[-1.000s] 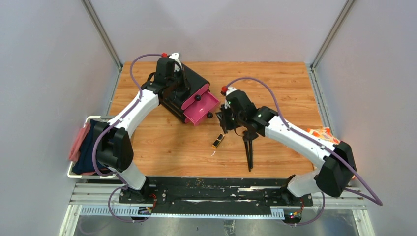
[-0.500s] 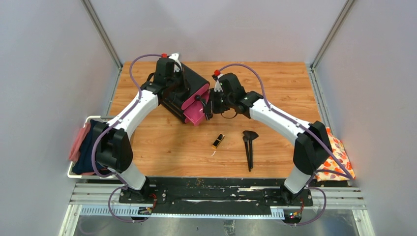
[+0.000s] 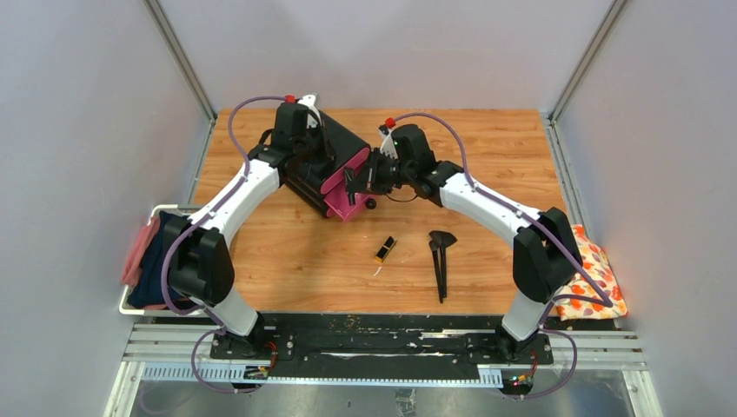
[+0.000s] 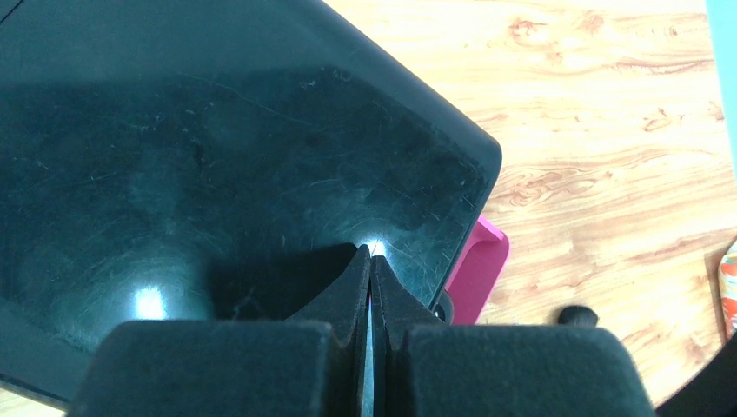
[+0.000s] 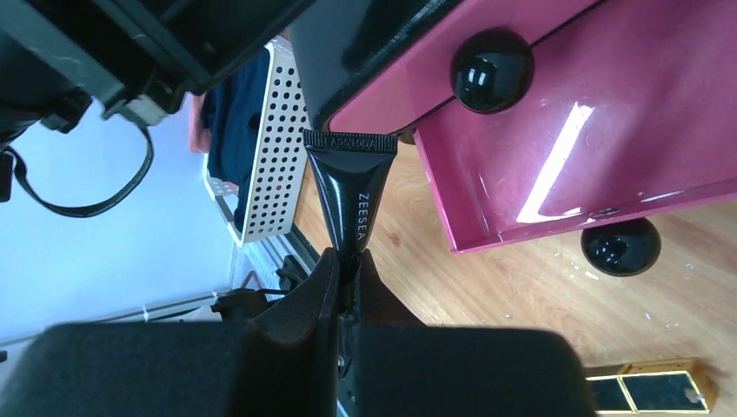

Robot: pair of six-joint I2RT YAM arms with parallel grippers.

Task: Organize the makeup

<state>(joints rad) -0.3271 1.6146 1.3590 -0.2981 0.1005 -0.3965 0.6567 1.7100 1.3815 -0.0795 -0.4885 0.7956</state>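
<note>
The right gripper [image 5: 346, 261] has its fingers pinched tight on the cap end of the short black tube [image 5: 352, 187], holding it off the table [image 3: 487, 148] with the crimped end just beside the corner of the open pink drawer [image 5: 556, 148]. The left gripper [image 4: 371, 261], fingers pressed together and holding nothing, sits over the top of the black box [image 4: 217, 156]. The black-and-gold case [image 3: 386, 249] and the brushes [image 3: 441, 261] lie on the wood nearer the bases.
</note>
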